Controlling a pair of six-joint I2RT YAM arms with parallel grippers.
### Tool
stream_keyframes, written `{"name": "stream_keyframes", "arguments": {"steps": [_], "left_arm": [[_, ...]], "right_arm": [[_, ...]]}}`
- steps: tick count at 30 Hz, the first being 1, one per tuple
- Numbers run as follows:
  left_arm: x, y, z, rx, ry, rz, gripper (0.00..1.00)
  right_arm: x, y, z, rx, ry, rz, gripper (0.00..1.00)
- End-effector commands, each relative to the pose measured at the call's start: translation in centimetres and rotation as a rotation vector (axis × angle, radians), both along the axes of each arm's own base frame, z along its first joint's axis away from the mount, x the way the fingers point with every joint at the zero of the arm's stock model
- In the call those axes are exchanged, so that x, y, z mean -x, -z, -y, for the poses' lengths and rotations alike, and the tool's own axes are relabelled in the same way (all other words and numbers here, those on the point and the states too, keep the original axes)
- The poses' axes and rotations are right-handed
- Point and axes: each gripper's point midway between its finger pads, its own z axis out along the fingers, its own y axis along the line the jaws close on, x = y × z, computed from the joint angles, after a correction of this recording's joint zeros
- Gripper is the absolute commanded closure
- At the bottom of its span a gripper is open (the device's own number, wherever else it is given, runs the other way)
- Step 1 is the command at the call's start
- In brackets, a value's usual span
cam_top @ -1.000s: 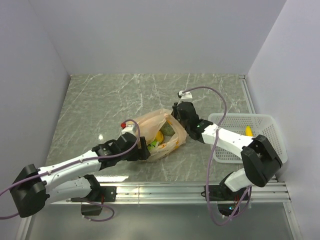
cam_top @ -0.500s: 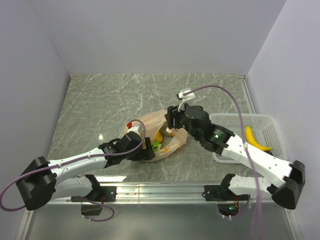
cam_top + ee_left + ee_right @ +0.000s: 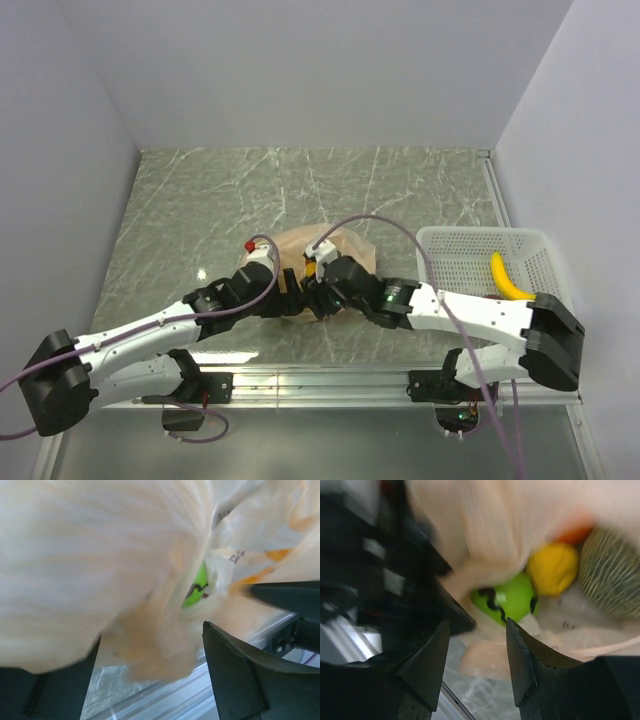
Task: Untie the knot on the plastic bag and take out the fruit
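Jaws of the left gripper (image 3: 150, 640) stand partway apart, and a soft bunch of the plastic bag (image 3: 350, 250) fills the gap between its 2 fingers. I cannot tell if they squeeze it. Jaws of the right gripper (image 3: 477, 625) are apart too, with nothing held between them.

On the table, the thin peach bag lies near the middle, close to the front edge. Its mouth faces the 2 grippers. Inside sit a green apple (image 3: 507, 597), a yellow lemon (image 3: 552, 567) just behind it and a netted melon (image 3: 612, 572) at the side. A bit of something orange peeks out above the lemon, but it is blurry. I cannot pick out the knot in any view.

From above, the left gripper is at the bag's near left edge. The right gripper is just beside it, at the near side of the bag, pointing at the apple. The 2 grippers almost touch.

Over on the right stands a white basket (image 3: 540, 245), well apart from the bag. A yellow banana (image 3: 505, 275) lies in it. Everything rests on a grey marble table (image 3: 200, 210).
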Motion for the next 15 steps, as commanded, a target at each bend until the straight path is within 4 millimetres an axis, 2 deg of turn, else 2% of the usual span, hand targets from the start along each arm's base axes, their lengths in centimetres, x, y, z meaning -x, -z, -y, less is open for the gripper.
{"name": "stream_keyframes", "arguments": {"steps": [1, 3, 6, 8, 11, 12, 14, 15], "left_arm": [[-0.3, -0.6, -0.7, 0.020, -0.051, 0.024, 0.14], [-0.3, -0.7, -0.9, 0.024, -0.066, 0.026, 0.17], [-0.4, -0.4, -1.5, 0.005, -0.089, 0.023, 0.21], [-0.5, 0.2, -1.9, -0.016, -0.112, 0.020, 0.26], [-0.6, 1.0, -2.2, -0.036, -0.121, 0.006, 0.37], [-0.8, 1.1, -2.2, -0.043, -0.125, 0.006, 0.46], [-1.0, 1.4, -2.4, -0.063, -0.127, 0.004, 0.57], [-1.0, 1.4, -2.4, -0.066, -0.126, 0.003, 0.70]], "right_arm": [[0.0, 1.6, -1.0, -0.083, 0.032, -0.042, 0.44], [-0.9, 3.9, -0.2, -0.046, 0.087, -0.055, 0.44], [-0.2, 7.5, 1.6, 0.006, 0.149, -0.122, 0.44], [0.2, 8.0, 2.2, -0.025, 0.182, -0.142, 0.44], [0.7, 9.7, 4.3, -0.031, 0.260, -0.174, 0.44], [0.8, 10.1, 4.8, -0.024, 0.275, -0.177, 0.44], [0.5, 9.8, 5.4, -0.009, 0.296, -0.157, 0.43], [0.5, 9.5, 5.6, 0.000, 0.298, -0.151, 0.43]]}}
